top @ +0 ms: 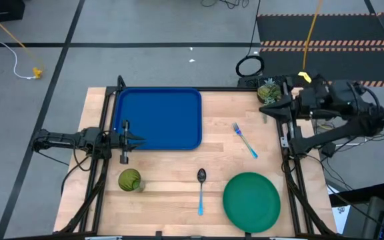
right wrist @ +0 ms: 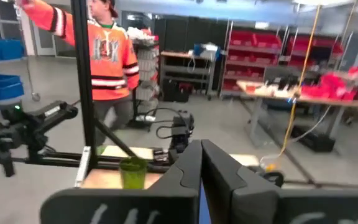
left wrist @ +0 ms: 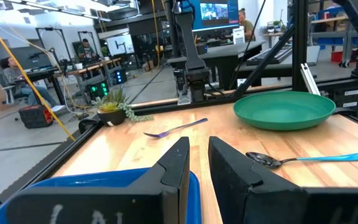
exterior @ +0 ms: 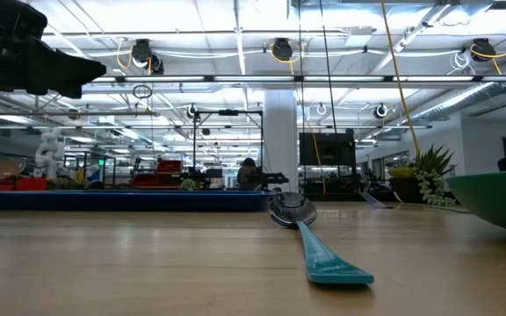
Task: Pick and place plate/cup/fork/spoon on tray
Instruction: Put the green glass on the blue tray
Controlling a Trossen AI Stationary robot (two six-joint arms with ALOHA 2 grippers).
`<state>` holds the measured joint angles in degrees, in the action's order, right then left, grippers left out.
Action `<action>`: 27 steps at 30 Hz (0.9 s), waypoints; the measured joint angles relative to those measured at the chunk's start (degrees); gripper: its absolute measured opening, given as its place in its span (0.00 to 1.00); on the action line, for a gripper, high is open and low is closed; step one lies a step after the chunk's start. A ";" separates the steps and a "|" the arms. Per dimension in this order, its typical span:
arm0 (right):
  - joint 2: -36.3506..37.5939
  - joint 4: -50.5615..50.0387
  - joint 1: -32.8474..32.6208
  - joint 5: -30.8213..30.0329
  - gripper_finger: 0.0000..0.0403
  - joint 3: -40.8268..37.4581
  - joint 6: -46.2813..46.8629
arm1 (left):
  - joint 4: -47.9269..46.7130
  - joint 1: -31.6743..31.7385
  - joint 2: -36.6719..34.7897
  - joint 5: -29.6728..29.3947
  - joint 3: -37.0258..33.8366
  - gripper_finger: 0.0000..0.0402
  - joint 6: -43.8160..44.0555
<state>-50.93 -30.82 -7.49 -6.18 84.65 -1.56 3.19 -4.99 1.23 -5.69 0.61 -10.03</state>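
The blue tray point(top: 159, 119) lies at the table's far left. The green plate point(top: 252, 201) rests on the table at the near right. The spoon point(top: 201, 190) lies left of the plate, with its dark bowl toward the far edge. The fork point(top: 245, 140) lies in the middle right. The olive-green cup point(top: 130, 180) stands upright near the left edge, in front of the tray. My left gripper point(top: 141, 139) hovers over the tray's near left part, with its fingers point(left wrist: 178, 163) nearly together and empty. My right gripper point(top: 267, 109) is shut and empty at the far right, beside a plant.
A small potted plant point(top: 268, 91) stands at the table's far right corner, close to my right gripper. Black frame posts run along the table's left and right edges. Bare wood lies between the tray and the fork. A person in an orange shirt point(right wrist: 107, 56) stands beyond the table.
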 joint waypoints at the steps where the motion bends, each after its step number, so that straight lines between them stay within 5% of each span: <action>1: -0.90 -0.69 0.00 0.04 0.00 1.08 1.39 | -0.01 -0.02 -0.01 0.00 0.01 0.16 0.01; 11: -9.16 -9.71 0.00 0.17 0.00 8.65 3.93 | 0.12 -0.02 0.00 0.00 0.01 0.16 -3.24; 27: -16.10 -15.47 0.00 0.11 0.00 8.73 2.79 | 3.99 0.00 0.00 -0.02 -0.01 0.16 -1.43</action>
<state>-67.03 -46.29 -7.49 -6.06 93.38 1.23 7.19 -5.00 1.23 -5.72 0.60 -11.46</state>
